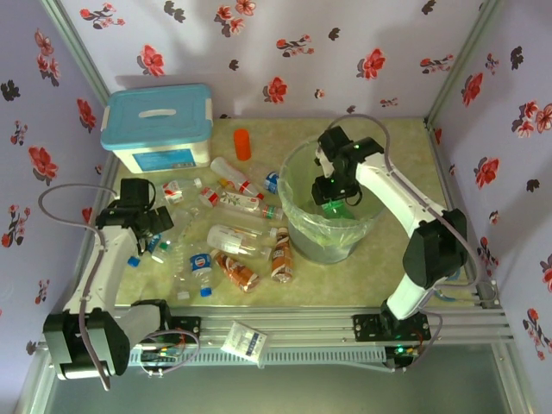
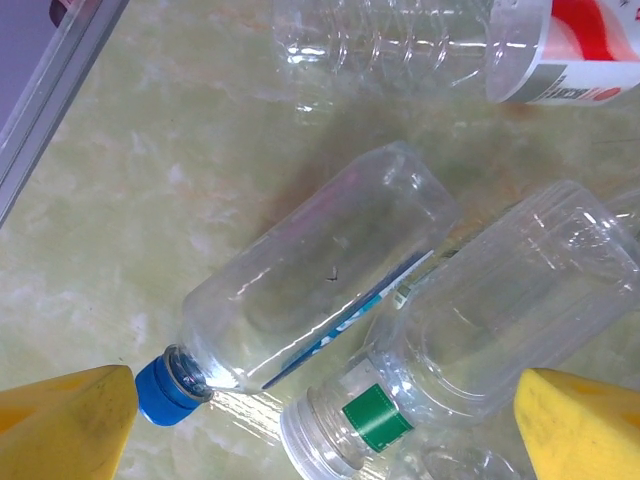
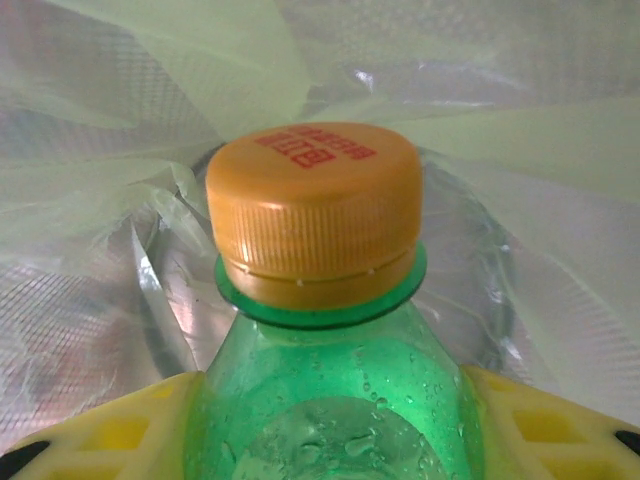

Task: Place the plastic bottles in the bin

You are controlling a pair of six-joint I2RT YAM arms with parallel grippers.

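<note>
Right gripper [image 3: 325, 440] is pinching the green bottle [image 3: 318, 340] below its neck, cap pointing up, the bin [image 1: 302, 231] directly beneath. Left gripper [image 2: 322, 425] is hovering spread over bottles [image 2: 310, 300] near the left edge of the worktop [image 1: 405, 148].

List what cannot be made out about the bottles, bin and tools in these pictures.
- Right wrist view: the green bottle in the right tool is cut off below its shoulder by the bottom edge.
- Top view: the floor of the bin is hidden by the right arm and liner.
- Top view: label print on the lying bottles is too small to read.
</note>
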